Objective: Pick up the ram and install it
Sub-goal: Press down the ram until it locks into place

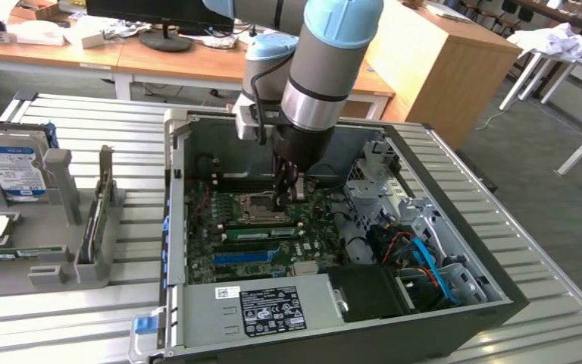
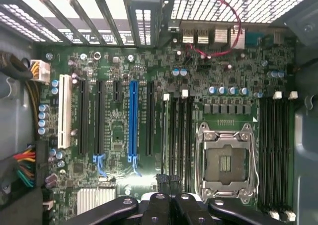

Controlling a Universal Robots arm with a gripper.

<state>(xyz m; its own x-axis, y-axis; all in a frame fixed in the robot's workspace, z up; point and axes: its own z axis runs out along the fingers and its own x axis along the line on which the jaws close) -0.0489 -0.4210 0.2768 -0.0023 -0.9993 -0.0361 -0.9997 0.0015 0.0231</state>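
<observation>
An exterior camera looks down at an angle from above the open black computer case (image 1: 453, 303) lying on a slatted metal table (image 1: 79, 318), taking in desks behind. A wrist camera, carried low inside the case, faces almost straight down and close onto the green motherboard (image 2: 124, 135). Both views share that board (image 1: 261, 235), its silver processor socket (image 2: 226, 160) and bright blue slot strip (image 2: 132, 120).

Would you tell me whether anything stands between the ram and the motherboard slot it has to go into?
Nothing visible does. The ram appears to stand in a slot beside the CPU socket already, with the shut gripper over one end. Whether it is fully seated I cannot tell.
</observation>
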